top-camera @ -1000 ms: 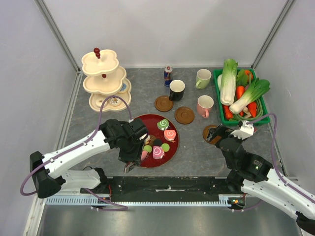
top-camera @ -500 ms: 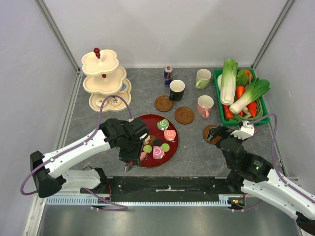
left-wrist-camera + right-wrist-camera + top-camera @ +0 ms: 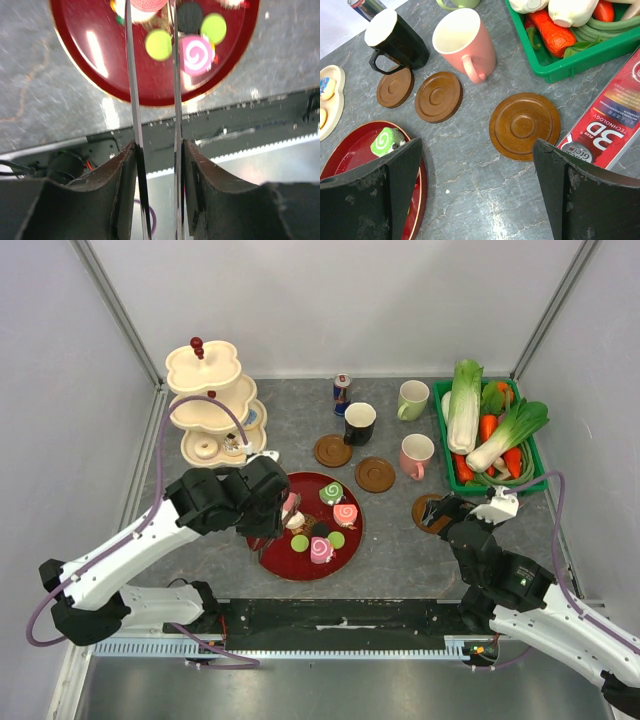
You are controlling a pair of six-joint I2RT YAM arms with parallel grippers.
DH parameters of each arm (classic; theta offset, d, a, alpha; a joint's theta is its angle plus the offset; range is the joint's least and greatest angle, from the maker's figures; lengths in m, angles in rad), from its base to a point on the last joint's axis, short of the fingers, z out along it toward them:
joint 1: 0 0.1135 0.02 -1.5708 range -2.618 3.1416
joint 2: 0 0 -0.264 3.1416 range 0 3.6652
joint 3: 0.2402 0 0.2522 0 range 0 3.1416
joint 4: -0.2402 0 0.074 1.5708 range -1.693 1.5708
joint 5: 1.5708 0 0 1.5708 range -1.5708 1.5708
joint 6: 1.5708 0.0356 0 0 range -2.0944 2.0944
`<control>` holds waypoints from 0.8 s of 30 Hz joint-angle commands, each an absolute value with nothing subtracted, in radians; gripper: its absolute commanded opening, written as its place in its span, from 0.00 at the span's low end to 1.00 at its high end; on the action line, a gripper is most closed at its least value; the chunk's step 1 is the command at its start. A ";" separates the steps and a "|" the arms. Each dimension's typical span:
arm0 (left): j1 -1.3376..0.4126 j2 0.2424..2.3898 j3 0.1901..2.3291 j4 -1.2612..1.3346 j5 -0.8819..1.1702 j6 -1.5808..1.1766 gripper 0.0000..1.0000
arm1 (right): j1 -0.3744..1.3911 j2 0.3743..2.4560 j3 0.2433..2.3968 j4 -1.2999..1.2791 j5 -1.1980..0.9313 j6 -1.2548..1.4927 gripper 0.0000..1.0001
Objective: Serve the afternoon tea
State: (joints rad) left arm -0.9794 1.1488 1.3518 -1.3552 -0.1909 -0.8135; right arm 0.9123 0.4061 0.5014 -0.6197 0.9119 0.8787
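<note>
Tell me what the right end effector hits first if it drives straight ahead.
Probably the pink mug standing ahead of the right end effector; the wooden coaster lies below. Depth is unclear.

Glossy red lacquer on the tray (image 3: 100, 60); matt, veined grey stone across the tabletop (image 3: 485, 175); smooth ringed wood for the coasters (image 3: 524, 126); shiny plastic crate (image 3: 585, 57); glazed pink mug (image 3: 465, 42).

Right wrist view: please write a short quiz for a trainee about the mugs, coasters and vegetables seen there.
1. How many wooden coasters lie on the table?
2. True or false: the pink mug stands on a coaster.
3. What holds the vegetables? A) green crate B) red plate C) black mug

Key: 1) three; 2) false, it stands on the bare table beside them; 3) A.
</note>
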 commanded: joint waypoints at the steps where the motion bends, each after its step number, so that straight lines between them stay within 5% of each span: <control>1: -0.971 1.124 1.428 -1.338 -0.411 -0.835 0.43 | 0.913 0.407 0.522 -0.621 0.956 0.876 0.98; 24: -0.240 1.075 1.439 -0.943 -0.206 -0.555 0.45 | 0.913 0.440 0.592 -0.607 0.999 0.804 0.98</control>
